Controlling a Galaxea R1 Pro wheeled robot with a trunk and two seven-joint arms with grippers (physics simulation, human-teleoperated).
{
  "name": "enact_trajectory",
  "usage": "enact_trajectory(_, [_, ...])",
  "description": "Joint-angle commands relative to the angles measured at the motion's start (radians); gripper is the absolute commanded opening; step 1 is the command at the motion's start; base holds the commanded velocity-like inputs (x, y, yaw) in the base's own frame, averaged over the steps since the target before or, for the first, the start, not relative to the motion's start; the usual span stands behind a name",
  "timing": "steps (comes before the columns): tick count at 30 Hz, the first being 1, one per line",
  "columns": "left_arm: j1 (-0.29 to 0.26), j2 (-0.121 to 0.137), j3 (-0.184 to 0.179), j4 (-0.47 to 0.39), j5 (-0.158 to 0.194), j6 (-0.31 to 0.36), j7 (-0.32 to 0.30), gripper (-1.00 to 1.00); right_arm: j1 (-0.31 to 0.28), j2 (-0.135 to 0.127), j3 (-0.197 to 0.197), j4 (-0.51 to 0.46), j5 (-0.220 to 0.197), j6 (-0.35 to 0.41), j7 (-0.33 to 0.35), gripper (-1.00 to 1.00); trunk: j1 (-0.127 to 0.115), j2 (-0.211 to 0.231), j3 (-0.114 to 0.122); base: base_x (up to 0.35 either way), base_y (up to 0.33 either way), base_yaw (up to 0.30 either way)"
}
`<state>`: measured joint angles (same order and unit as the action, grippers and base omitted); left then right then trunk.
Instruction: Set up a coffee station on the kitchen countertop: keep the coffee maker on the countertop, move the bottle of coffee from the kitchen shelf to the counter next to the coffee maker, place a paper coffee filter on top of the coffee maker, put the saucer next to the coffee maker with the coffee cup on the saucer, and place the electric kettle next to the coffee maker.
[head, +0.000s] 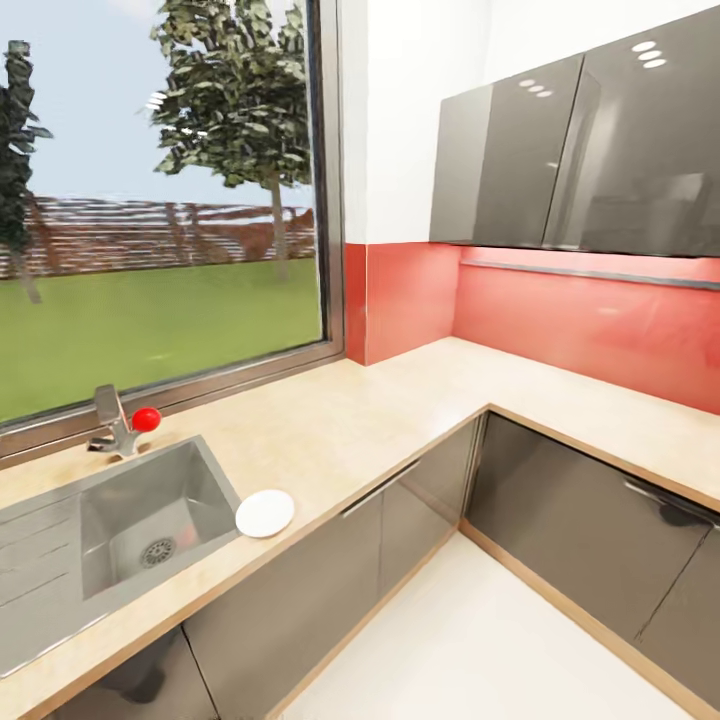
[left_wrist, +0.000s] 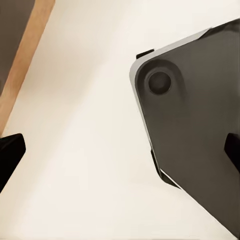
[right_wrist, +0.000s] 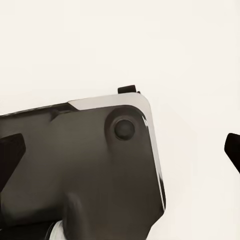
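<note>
Saucer, white, lies on the countertop just right of the sink, lower left of head frame; sink cut off at the left edge. Left gripper and right gripper: fingertips at opposite frame edges, spread wide, empty, over pale floor and the dark robot base.

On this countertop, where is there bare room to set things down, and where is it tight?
The countertop is bare from the saucer round the corner and along the red backsplash under the wall cabinets. Tight spot: the left end, taken by the sink and faucet, with the saucer at the sink's corner.
</note>
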<state>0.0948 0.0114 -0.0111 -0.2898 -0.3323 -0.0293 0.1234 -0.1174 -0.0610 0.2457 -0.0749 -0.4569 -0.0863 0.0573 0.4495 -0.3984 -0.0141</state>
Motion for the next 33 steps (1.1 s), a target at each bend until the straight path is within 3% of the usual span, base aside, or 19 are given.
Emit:
enact_trajectory(1, [0.0, 0.001, -0.001, -0.001, -0.007, -0.001, 0.004, 1.0, -0.001, 0.0, 0.008, 0.001, -0.01, -0.004, 0.004, 1.0, 0.001, -0.002, -0.001, 0.0, 0.0, 0.278])
enact_trajectory(4, [0.001, 0.008, 0.015, 0.0, 0.011, -0.001, 0.004, 1.0, -0.001, 0.0, 0.008, 0.001, -0.01, -0.004, 0.004, 1.0, 0.001, -0.002, -0.001, 0.0, 0.0, 0.278])
enact_trajectory(6, [0.001, 0.014, 0.078, 0.005, 0.067, -0.002, 0.003, 1.0, -0.001, 0.0, 0.009, 0.001, -0.011, -0.005, 0.004, 1.0, 0.001, -0.002, -0.001, 0.0, 0.0, 0.278])
enact_trajectory(9, [0.0, 0.013, 0.098, 0.009, 0.08, -0.003, 0.003, 1.0, -0.001, 0.0, 0.009, 0.001, -0.011, -0.006, 0.003, 1.0, 0.001, -0.002, -0.001, 0.0, 0.0, 0.278])
enact_trajectory(33, [0.0, 0.011, 0.106, 0.011, 0.091, -0.003, 0.0, 1.0, -0.001, 0.001, 0.009, 0.004, -0.01, -0.027, 0.003, 1.0, 0.001, -0.002, -0.001, 0.0, 0.0, 0.278])
